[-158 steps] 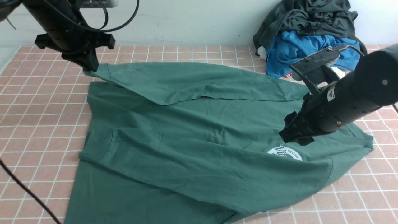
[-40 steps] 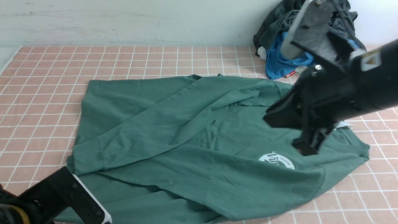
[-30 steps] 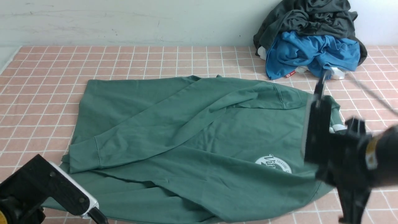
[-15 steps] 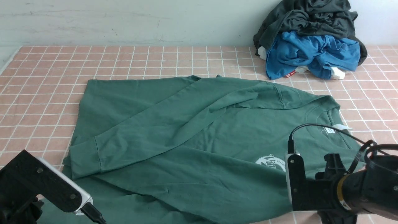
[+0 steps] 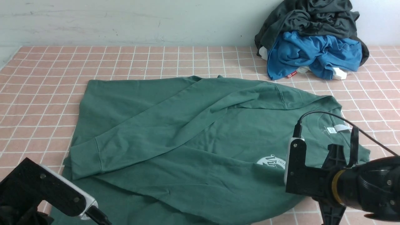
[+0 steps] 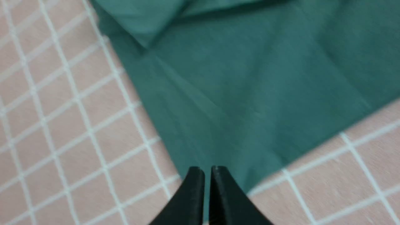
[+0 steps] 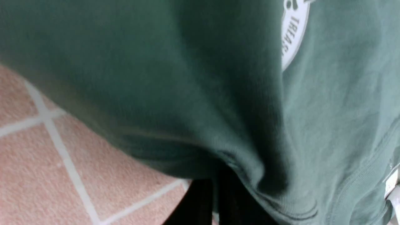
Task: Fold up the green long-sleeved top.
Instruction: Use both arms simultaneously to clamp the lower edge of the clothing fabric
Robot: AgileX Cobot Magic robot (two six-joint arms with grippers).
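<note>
The green long-sleeved top lies flat on the tiled table, both sleeves folded across its body. Its white logo and grey neck label are at the right. In the left wrist view my left gripper is shut at the near hem corner of the top, with no cloth between the fingers. In the right wrist view my right gripper is shut on the top's near right edge, which bunches over the fingers beside the logo. The front view shows only both wrists, low at the near edge.
A dark grey garment and a bright blue garment are piled at the back right against the wall. Pink tiled table surrounds the top. The right arm's cable arcs over the collar.
The far sleeve has been laid across the body. Both arms have come down to the near edge; the right arm dropped from above the collar, and the right side of the top has shifted slightly.
</note>
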